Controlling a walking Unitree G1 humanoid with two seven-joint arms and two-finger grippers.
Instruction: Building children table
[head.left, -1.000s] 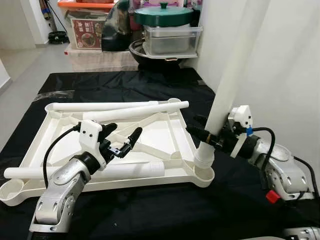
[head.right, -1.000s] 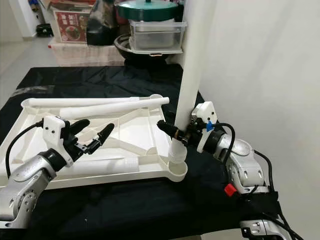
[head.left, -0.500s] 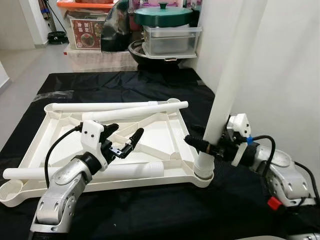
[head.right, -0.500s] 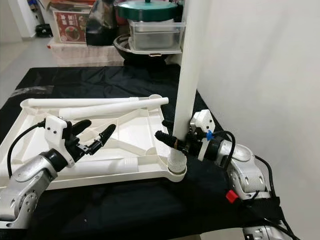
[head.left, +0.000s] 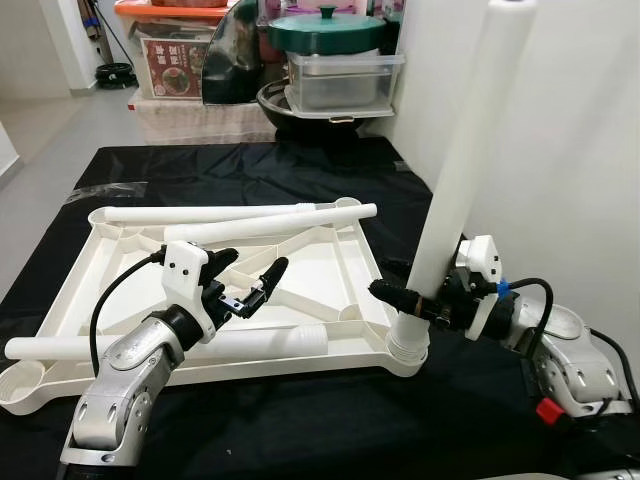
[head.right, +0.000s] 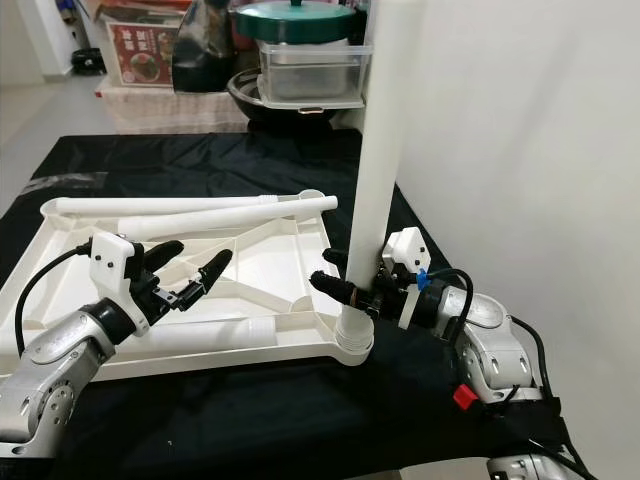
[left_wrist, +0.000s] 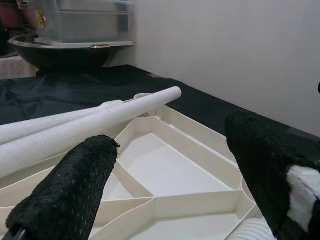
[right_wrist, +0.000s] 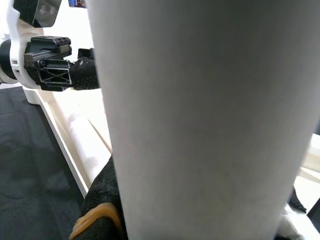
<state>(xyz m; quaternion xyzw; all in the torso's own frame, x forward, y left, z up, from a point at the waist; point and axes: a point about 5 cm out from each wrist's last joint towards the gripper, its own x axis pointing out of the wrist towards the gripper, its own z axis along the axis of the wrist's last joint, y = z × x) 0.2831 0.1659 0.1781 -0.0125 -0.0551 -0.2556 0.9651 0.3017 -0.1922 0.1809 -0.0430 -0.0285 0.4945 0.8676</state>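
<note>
The white table top (head.left: 72, 288) lies upside down on a black cloth. My right gripper (head.left: 405, 291) is shut on a long white leg (head.left: 462, 170), low on its shaft. That leg stands almost upright with its ribbed foot in the top's near right corner socket (head.left: 406, 352). The right wrist view is close on the same leg (right_wrist: 200, 125). My left gripper (head.left: 246, 281) hovers open over the middle of the top, holding nothing, its fingers (left_wrist: 70, 200) wide apart. Two loose legs (head.left: 230, 213) lie across the far side. A third leg (head.left: 250, 343) lies along the near rim.
The black cloth (head.left: 250, 170) covers the work surface. A white wall (head.left: 570, 150) stands close on the right. Behind the surface are a green-lidded pot (head.left: 325, 30) on a clear box, a dark bowl and storage boxes. Bare floor lies at the far left.
The upright leg has come down, its foot now seated in the corner socket and its top end in view. My right gripper moved down with it. The left arm has barely moved.
</note>
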